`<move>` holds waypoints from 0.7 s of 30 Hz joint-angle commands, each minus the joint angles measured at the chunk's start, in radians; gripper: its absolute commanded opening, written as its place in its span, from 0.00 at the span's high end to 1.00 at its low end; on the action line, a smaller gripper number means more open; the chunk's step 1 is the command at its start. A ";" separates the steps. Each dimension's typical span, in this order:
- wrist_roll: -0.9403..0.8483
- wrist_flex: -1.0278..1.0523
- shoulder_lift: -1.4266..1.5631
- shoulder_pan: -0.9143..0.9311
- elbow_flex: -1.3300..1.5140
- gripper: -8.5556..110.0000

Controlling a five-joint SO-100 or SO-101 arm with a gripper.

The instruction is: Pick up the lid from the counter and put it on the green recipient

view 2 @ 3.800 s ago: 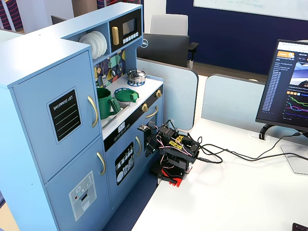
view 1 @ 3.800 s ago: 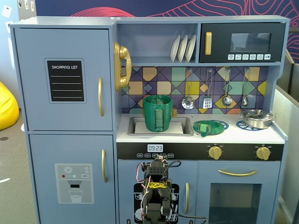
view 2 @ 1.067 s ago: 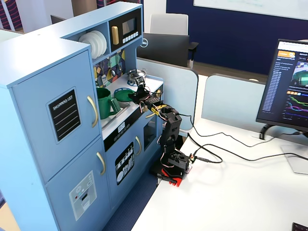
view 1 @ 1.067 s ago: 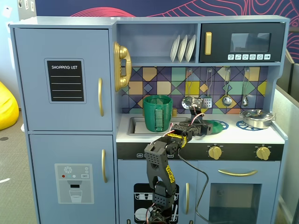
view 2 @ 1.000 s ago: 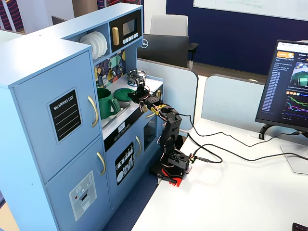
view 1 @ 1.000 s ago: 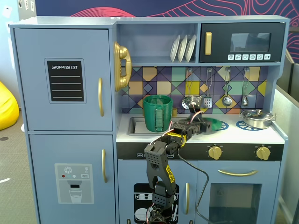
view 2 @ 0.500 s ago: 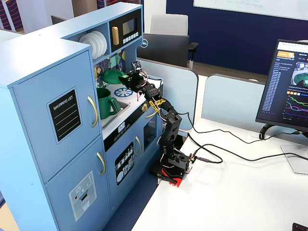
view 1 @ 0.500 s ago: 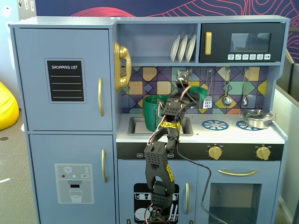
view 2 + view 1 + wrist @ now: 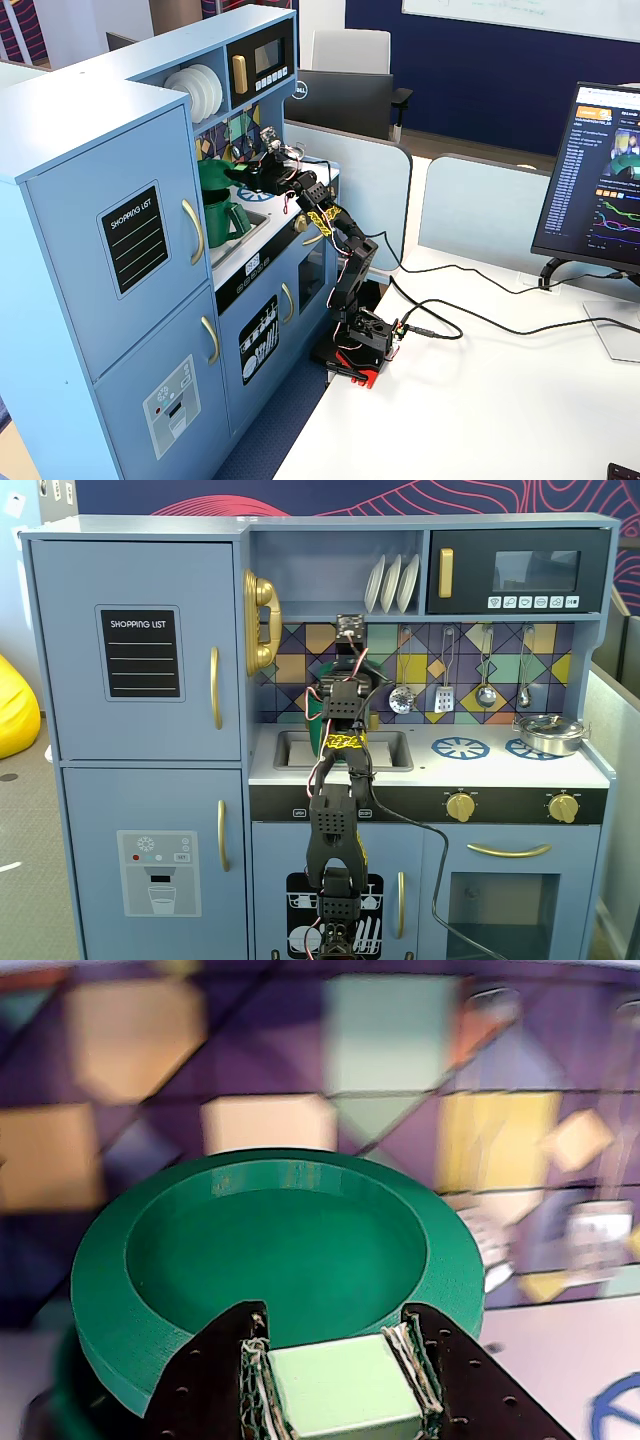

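The tool (image 9: 340,1375) grips the lid (image 9: 280,1260) by its handle, apparently just above the pot (image 9: 217,212) in the toy kitchen's sink.

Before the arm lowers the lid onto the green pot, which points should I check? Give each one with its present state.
1. Gripper shut on the lid's handle: ok, both fingers press it.
2. Lid off the counter: ok, held in the air.
3. Lid above the green pot: ok in the side fixed view.
4. Lid centred over the pot: cannot tell; the arm hides both from the front.
5. Lid level: cannot tell.
6. Pot upright in the sink: ok.
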 commanded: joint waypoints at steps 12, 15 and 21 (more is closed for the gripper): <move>-0.074 -0.023 0.023 -0.077 -0.026 0.93; -0.066 -0.026 0.011 -0.058 -0.015 0.93; -0.055 -0.026 0.014 -0.040 0.023 0.93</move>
